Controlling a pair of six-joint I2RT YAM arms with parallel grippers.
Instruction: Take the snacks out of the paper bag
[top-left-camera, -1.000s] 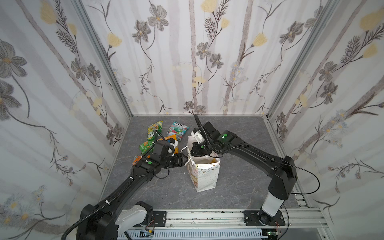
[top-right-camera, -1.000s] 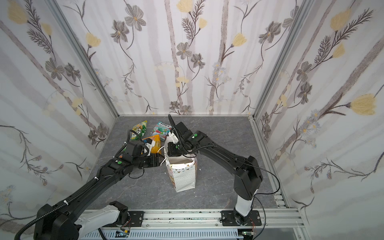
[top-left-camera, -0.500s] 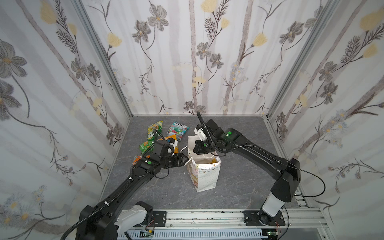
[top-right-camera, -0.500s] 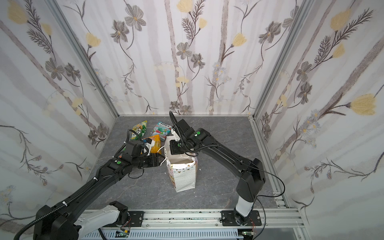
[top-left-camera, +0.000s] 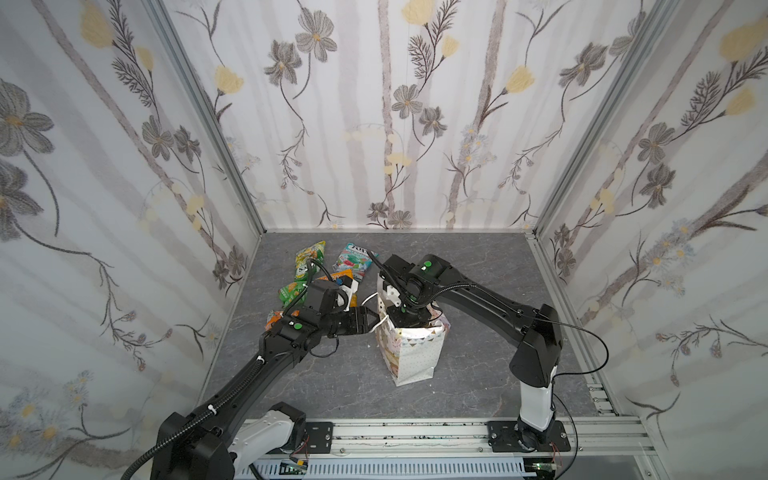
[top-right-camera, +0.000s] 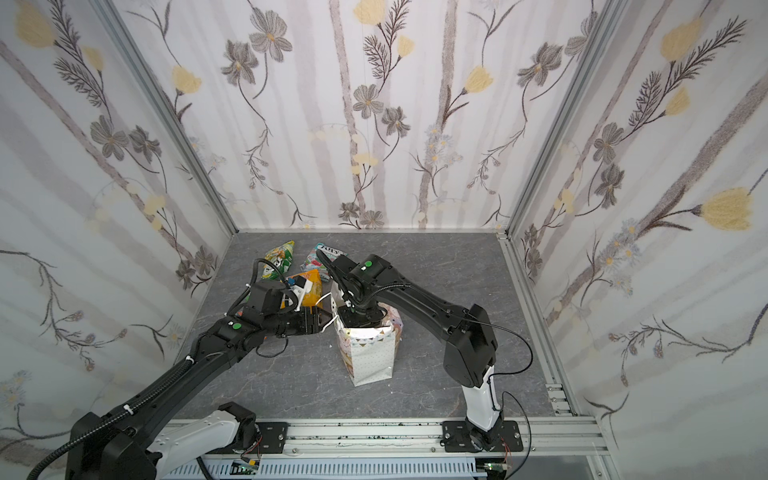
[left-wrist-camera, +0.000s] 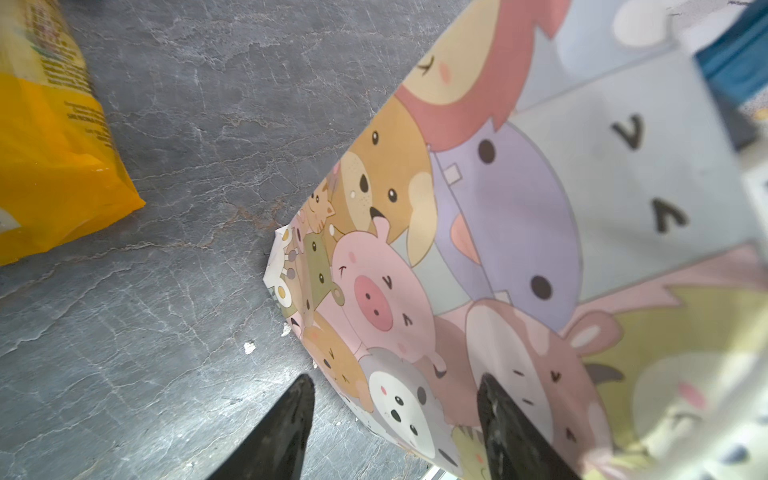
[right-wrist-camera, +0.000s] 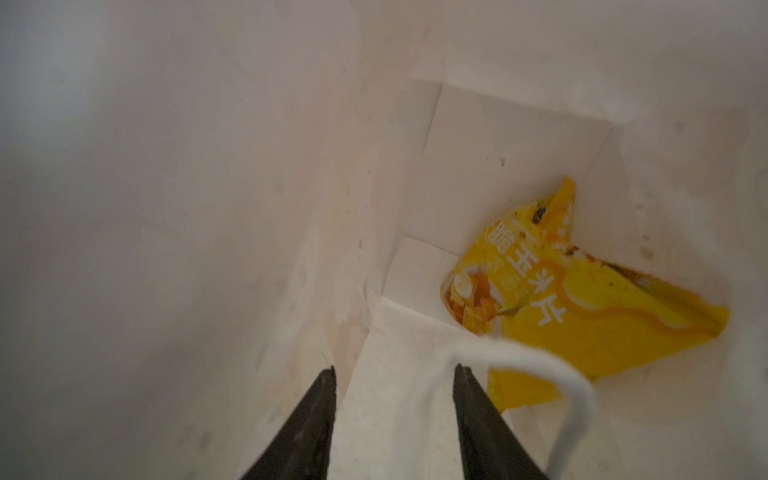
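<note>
As right pincer (right-wrist-camera: 392, 370) gapes, yellow pouch (right-wrist-camera: 582, 307) lies beyond.

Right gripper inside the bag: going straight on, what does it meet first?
Probably the folded bottom of the paper bag; the yellow pouch lies to one side of the right gripper.

A white paper bag (top-left-camera: 415, 357) wears tiny dots, a band of pastel triangle bunting and, on its left side, a pink pig, tan dog and lilac creature. Inside lies a yellow pouch (right-wrist-camera: 590, 307) with white lettering. On the grey marbled floor (top-left-camera: 498, 266), far left: a yellow-green packet (top-left-camera: 309, 257), teal packet (top-left-camera: 353, 262), green packet (top-left-camera: 291, 291), orange packet (top-left-camera: 276, 320). The white walls (top-left-camera: 374, 104) bear grey and yellow flowers.
</note>
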